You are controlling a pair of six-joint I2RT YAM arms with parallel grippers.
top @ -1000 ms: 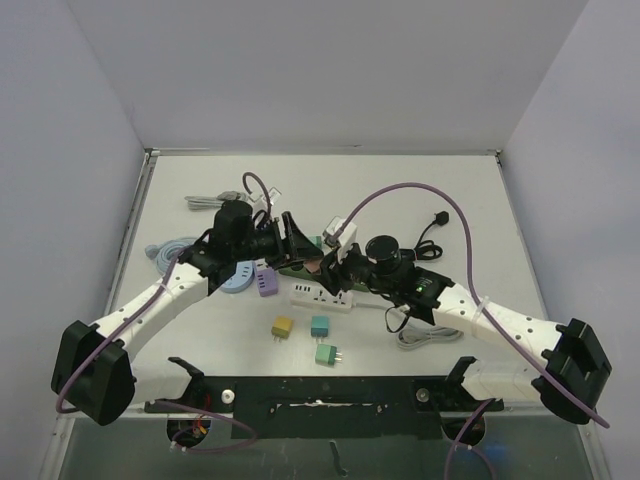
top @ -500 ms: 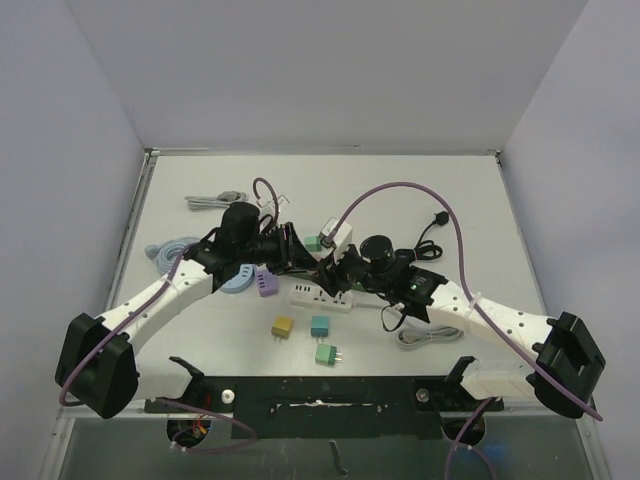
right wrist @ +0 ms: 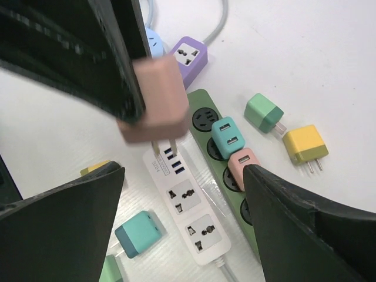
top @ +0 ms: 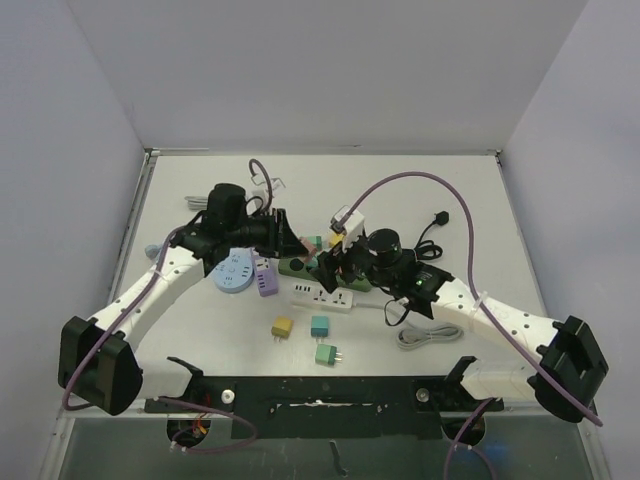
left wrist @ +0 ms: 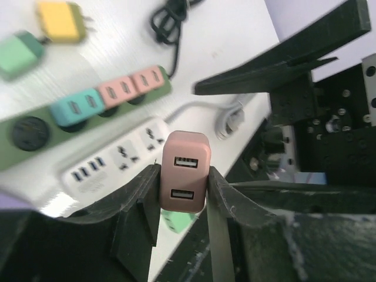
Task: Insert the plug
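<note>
A pink plug (left wrist: 184, 170) with two USB ports is pinched between the black fingers of my left gripper (left wrist: 183, 179), which is shut on it. Seen from above, that plug (top: 301, 245) hangs over the left part of the green power strip (top: 352, 278), in my left gripper (top: 293, 242). In the right wrist view the pink plug (right wrist: 155, 106) floats with its two prongs pointing down above the white power strip (right wrist: 191, 208). My right gripper (right wrist: 185, 205) stands wide open just below it, holding nothing, above the strips (top: 327, 268).
The green strip (right wrist: 204, 120) carries a teal plug (right wrist: 224, 134) and two more pink ones (right wrist: 242, 163). Loose green (right wrist: 263, 113), yellow (right wrist: 305, 144) and teal (right wrist: 138, 234) plugs lie about. A purple adapter (top: 266, 283), a round blue adapter (top: 233, 272) and cables (top: 430, 235) share the table.
My left gripper closed on the pink plug, then my right gripper opened and let it go. The left arm is just starting to draw back to the left with the plug.
</note>
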